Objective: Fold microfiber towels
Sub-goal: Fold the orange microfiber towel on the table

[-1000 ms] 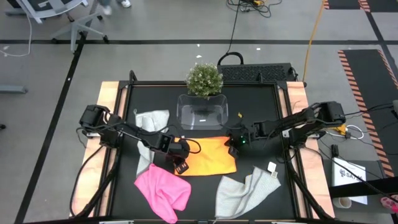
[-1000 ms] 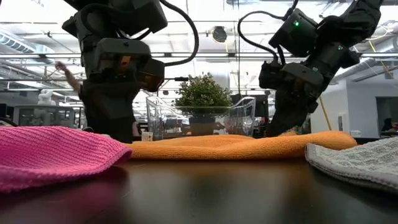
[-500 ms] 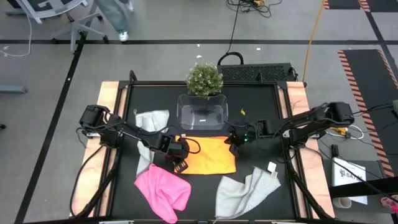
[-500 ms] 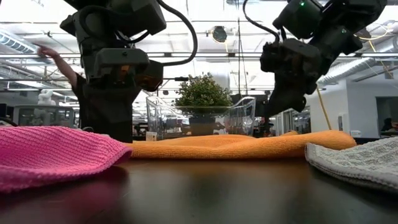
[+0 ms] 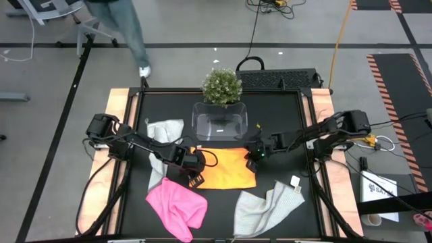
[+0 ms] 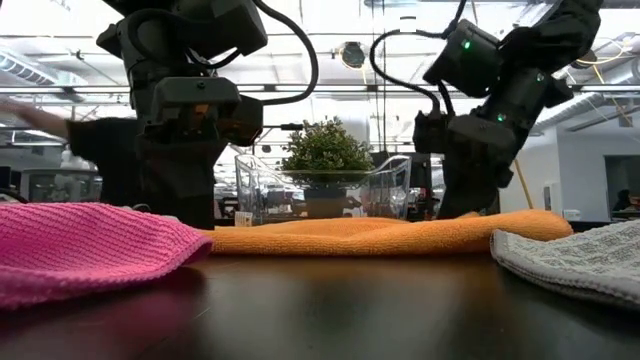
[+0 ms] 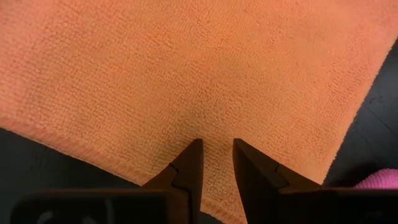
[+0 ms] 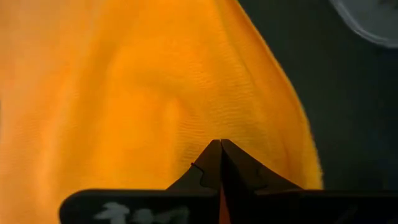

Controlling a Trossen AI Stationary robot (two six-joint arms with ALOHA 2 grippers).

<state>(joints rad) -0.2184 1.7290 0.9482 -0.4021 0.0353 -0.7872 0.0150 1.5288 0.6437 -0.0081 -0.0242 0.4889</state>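
Left gripper [image 7: 217,148] fingers slightly apart, tips on orange towel [image 5: 226,168] near its left edge; right gripper [image 8: 219,144] fingers together at the towel's right edge.

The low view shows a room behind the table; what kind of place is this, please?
Probably a robotics lab or open workshop: ceiling pipes run overhead, a person walks the grey floor beside an office chair, and cables lie near the table.

Flat orange-yellow microfiber towel [image 5: 226,167] at table centre. Crumpled bright pink microfiber towel [image 5: 177,208], knit-textured. Two light grey microfiber towels: [image 5: 165,131] and [image 5: 268,206], the latter with a white tag. Black tabletop [image 5: 277,115]. Clear plastic tub [image 5: 219,121]. Green bushy plant [image 5: 222,86].
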